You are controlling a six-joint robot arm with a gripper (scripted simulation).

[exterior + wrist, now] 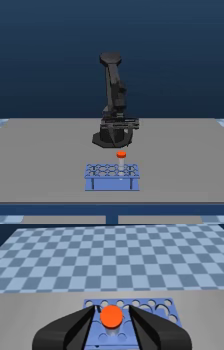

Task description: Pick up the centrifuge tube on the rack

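Observation:
The light-blue rack (111, 178) stands on the grey table near its front edge. The orange-red cap (121, 155) of the centrifuge tube shows just above the rack's back row, right of the rack's middle in the exterior view; the tube's pale translucent body shows below it, going down into the rack. The black gripper (119, 147) hangs right behind and above the cap. In the wrist view the gripper (112, 307) is open, its two dark fingers (85, 319) standing on either side of the cap (111, 316) with a thin gap on each side, over the rack's holes (155, 305).
The arm's black base (112, 137) sits mid-table behind the rack. The grey table (45, 160) stretches wide on both sides. Beyond the table's edge lies a blue checkered floor (110, 257).

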